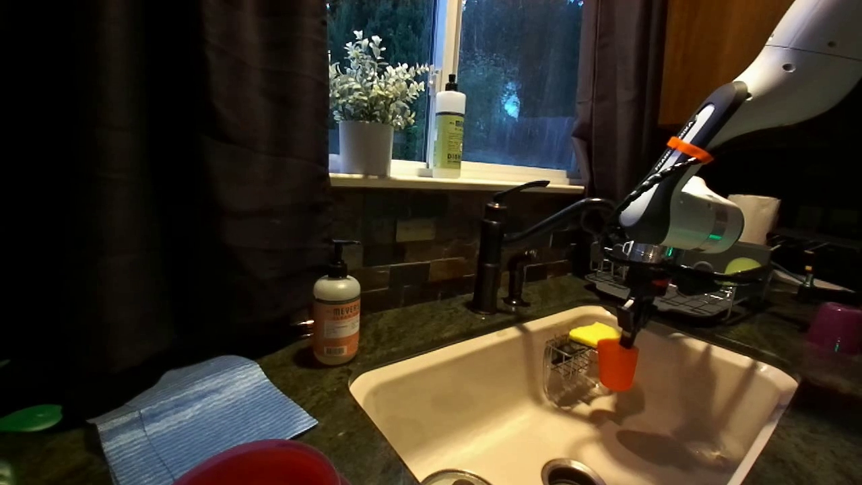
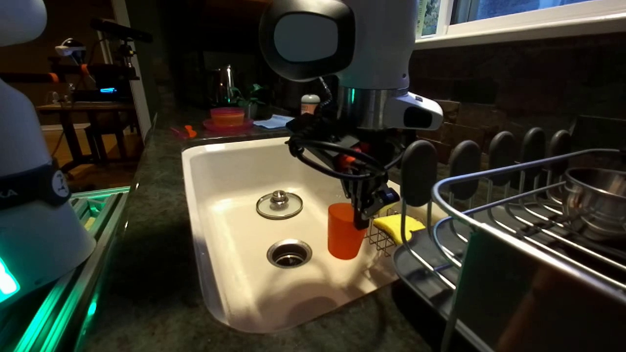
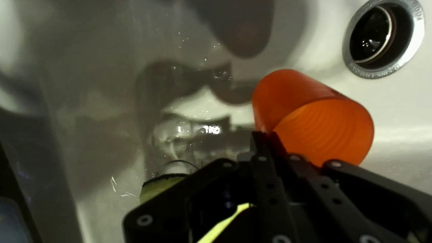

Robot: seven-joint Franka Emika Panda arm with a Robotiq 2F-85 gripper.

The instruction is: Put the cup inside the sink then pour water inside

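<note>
The orange-red cup hangs nearly upright within the cream-white sink, seemingly a little above its floor. My gripper comes down from above and is shut on the cup's wall. In the wrist view, the fingertips of my gripper pinch the rim of the cup, one finger inside and one outside. Bare ridged wall shows in the cup's mouth; its bottom is not visible. Water shows only as droplets glinting on the basin. A dark faucet stands behind the sink, its spout end hidden behind the arm.
Close beside the cup is a holder with a yellow sponge. The drain and a glass lid are on the sink floor. A dish rack borders the sink, and a soap bottle stands on the counter.
</note>
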